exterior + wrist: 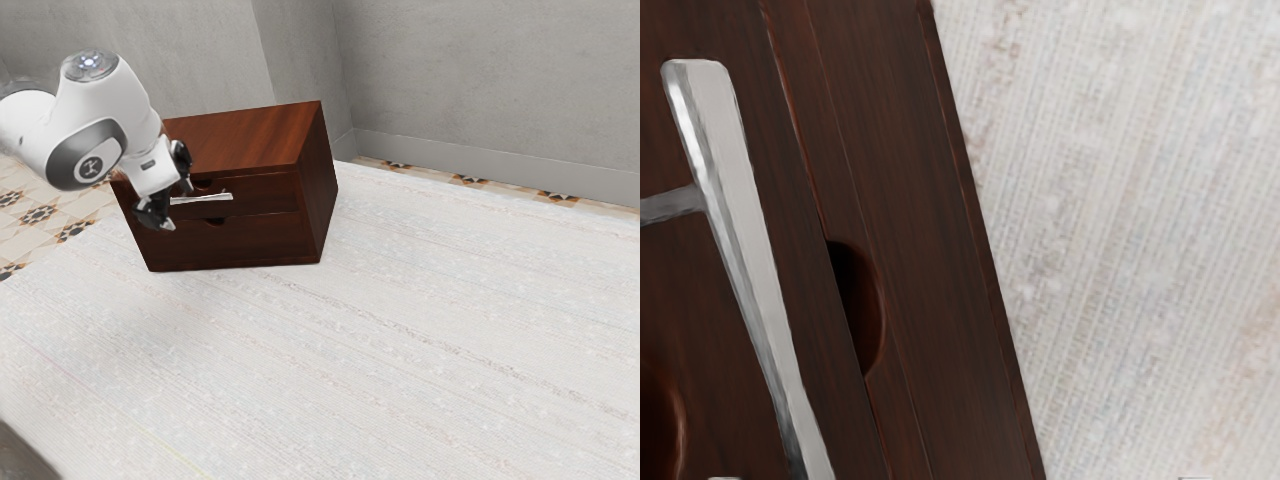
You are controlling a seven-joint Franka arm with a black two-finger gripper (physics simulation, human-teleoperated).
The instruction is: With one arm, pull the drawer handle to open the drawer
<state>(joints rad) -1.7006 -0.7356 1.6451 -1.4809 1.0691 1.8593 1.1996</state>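
Right there — gripper [168,203] at drawer handle [205,198] (silver).

One wooden drawer cabinet [250,140], one silver handle [210,198], one arm [85,135].

We take this for a plain domestic room, rendered rather than real. Grey plastered walls [480,70] meet in a corner, with a pale skirting board [500,160] along their foot. The floor [40,212] is cream tile with dark star motifs. A small dark wooden drawer chest [265,135] stands on a pale wood-grain counter [420,340].
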